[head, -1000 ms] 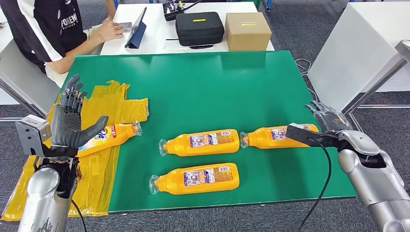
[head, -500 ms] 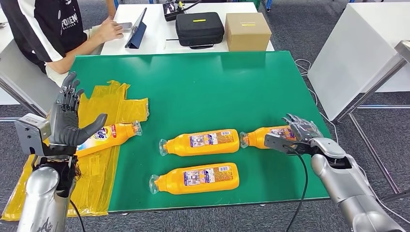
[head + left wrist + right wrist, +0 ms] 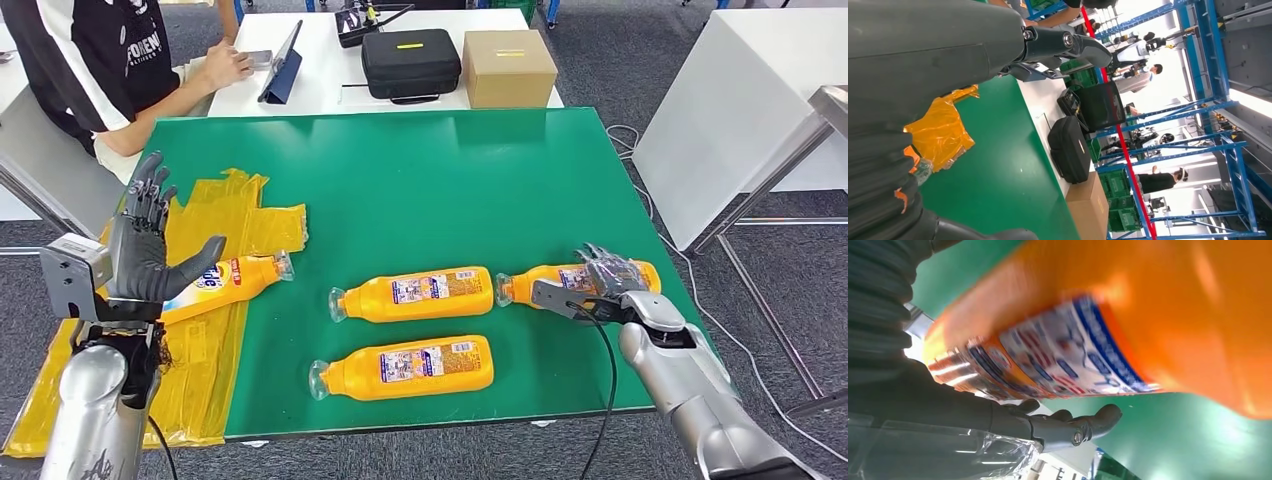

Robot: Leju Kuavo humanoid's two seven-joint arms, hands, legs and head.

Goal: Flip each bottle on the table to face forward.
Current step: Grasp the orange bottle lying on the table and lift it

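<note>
While the head view looks down on the green table [image 3: 420, 180], four orange bottles are lying on their sides on it. One bottle at the left [image 3: 225, 280] rests partly on a crumpled yellow plastic sheet [image 3: 215, 215] and sits just behind the left hand [image 3: 140, 255], which is held upright with its fingers spread and holds nothing. A middle bottle [image 3: 415, 292] lies with its cap end to the left, a near bottle [image 3: 405, 367] lies closer to the front edge, and the right bottle [image 3: 575, 282] lies in line with the middle one. The right hand [image 3: 605, 275] sits over the far end of that right bottle with fingers draped on it, but whether it actually grips is not something I can tell from here. Past the table there's a white desk with a black case [image 3: 410, 60] and a cardboard box [image 3: 510, 65], and a person [image 3: 100, 60] sits at the far left. Over in the left wrist view, the hand's fingers [image 3: 1068, 45] stick out over the green surface with nothing in them, and the yellow sheet, black case and box show beyond. Then the right wrist view is blurry, with the orange bottle and its label [image 3: 1068, 355] right up close and dark fingers [image 3: 1068, 427] beside it over the green surface, contact unclear.
</note>
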